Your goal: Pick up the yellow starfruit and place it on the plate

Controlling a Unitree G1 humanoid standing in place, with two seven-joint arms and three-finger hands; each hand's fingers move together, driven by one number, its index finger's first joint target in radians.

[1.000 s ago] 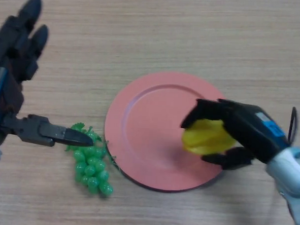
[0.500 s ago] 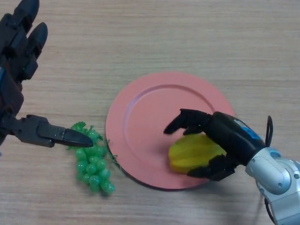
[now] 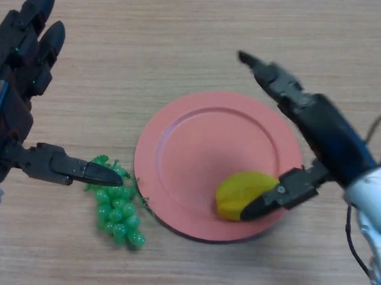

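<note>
Right hand (image 3: 328, 138) newly splayed off starfruit (image 3: 244, 193)

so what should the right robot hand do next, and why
Probably pull the right robot hand up and back off the plate. The starfruit already lies on the plate's near right part, and the fingers are spread open, so nothing is gripped. The thumb sits above the fruit, so a straight lift seems safest to avoid nudging it.

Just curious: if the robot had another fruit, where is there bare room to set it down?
The plate's upper-left half is bare. The table beyond the plate is free too. It is crowded around the starfruit, under the right robot hand.
</note>
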